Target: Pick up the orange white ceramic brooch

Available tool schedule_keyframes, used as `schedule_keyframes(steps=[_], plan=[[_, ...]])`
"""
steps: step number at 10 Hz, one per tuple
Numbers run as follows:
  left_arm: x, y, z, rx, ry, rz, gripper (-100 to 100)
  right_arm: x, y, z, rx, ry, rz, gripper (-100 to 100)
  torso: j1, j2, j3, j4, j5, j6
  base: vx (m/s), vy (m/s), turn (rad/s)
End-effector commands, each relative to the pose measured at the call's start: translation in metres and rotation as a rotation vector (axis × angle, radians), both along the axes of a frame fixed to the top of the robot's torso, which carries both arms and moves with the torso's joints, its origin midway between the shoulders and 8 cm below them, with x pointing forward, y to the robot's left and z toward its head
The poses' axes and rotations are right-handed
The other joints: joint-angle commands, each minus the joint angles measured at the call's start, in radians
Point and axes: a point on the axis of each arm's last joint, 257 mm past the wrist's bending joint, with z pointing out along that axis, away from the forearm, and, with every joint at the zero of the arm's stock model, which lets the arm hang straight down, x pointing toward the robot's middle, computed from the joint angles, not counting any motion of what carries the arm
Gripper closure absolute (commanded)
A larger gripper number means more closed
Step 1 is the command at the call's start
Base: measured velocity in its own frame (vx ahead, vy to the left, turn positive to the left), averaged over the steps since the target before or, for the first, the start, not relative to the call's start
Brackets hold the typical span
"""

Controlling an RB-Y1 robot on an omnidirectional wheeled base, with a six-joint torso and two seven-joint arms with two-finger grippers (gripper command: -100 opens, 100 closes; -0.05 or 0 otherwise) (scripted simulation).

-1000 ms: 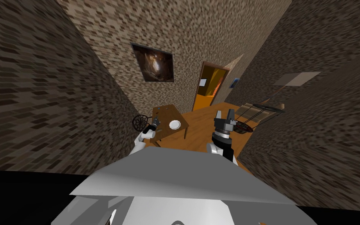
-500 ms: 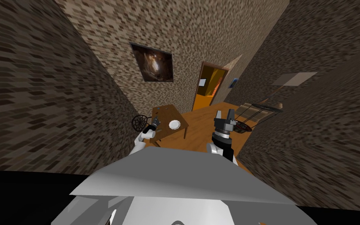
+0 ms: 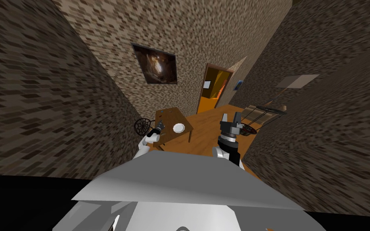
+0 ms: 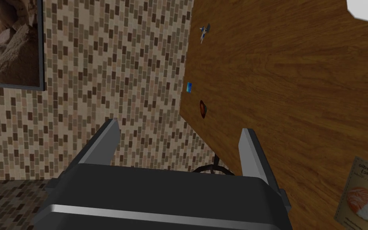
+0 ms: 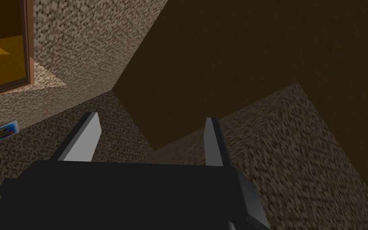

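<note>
Black wire wheel-shaped object (image 3: 142, 126) stands by the tiled wall, just left of the counter (image 3: 171, 116).

Left pincer (image 3: 160, 126) hangs at the counter's left edge. Its blades are wide apart with nothing between them. One finger (image 4: 251, 145) lies over the wood, the other over the wall past the edge.

The orange-and-white brooch (image 4: 364, 203) sits on a tan printed card (image 4: 363, 171) that lies flat on the counter. It is outboard of the finger over the wood, level with the pincer's dark body, apart from it and untouched.

Ahead of the fingers, along the counter's edge, are a small dark red-brown piece (image 4: 203, 109), then a small blue piece (image 4: 189, 87). Farther on is a tiny blue-and-white piece (image 4: 204, 32).

White plate (image 3: 179, 128) rests on the counter right of the left pincer, well apart from the brooch.

Right pincer (image 3: 230, 119) is raised right of the counter, over the wooden floor (image 3: 208, 136). Its blades are wide apart and empty.
</note>
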Motion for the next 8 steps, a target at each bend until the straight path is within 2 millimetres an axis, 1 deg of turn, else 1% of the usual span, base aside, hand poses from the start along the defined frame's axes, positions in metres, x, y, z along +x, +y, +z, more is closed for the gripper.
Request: schedule_keyframes(steps=[1,4,7,8], plan=[[-0.001,0.006,-0.015,-0.012,0.044,0.011,-100,0.0,0.0,0.0,0.0,0.0,0.0,0,0.0,0.0,0.0,0.0,0.0,0.0,-0.001,-0.009,-0.085],[-0.008,0.019,-0.043,-0.039,0.133,0.039,-100,0.0,0.0,0.0,0.0,0.0,0.0,0,0.0,0.0,0.0,0.0,0.0,0.0,0.002,-0.006,-0.076],[-0.019,0.036,-0.075,-0.073,0.244,0.078,-100,0.0,0.0,0.0,0.0,0.0,0.0,0,0.001,-0.001,0.0,0.0,0.0,0.0,0.006,-0.003,-0.101],[-0.019,0.036,-0.075,-0.073,0.244,0.078,-100,0.0,0.0,0.0,0.0,0.0,0.0,0,0.0,0.0,0.0,0.0,0.0,0.0,-0.005,-0.008,-0.055]])
